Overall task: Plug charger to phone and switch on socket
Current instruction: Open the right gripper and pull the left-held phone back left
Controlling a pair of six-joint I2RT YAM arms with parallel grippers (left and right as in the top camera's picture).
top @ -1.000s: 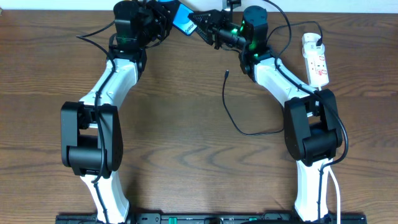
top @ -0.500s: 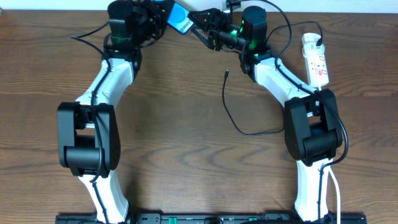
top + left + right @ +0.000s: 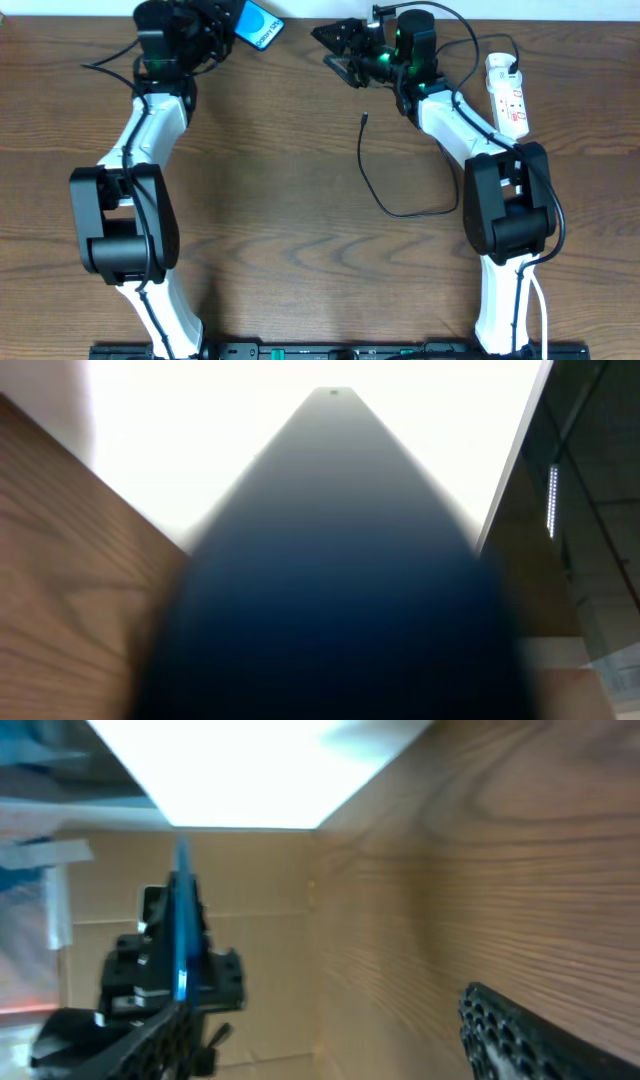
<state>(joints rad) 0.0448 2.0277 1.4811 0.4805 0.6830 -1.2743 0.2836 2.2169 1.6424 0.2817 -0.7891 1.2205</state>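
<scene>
Brown wood bench (image 3: 280, 200). Blue-screened phone (image 3: 260, 24) clamped in shut jaws of left gripper (image 3: 232, 20), tilted, up at far-left edge. Right gripper (image 3: 332, 52) near far middle, jaws spread wide, nothing between, well apart from phone. Black charger (image 3: 372, 185) curled loose on bench beside right arm, connector tip (image 3: 365, 118) free. White socket (image 3: 507, 95) at far right, red switches.

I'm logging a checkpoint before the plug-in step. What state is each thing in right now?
phone: screen lit, held in the left gripper, no cable plugged in.
charger: lying loose on the table, connector tip free.
socket: lying flat on the table; switch positions too small to tell.
left gripper: shut on the phone.
right gripper: open, empty.
</scene>
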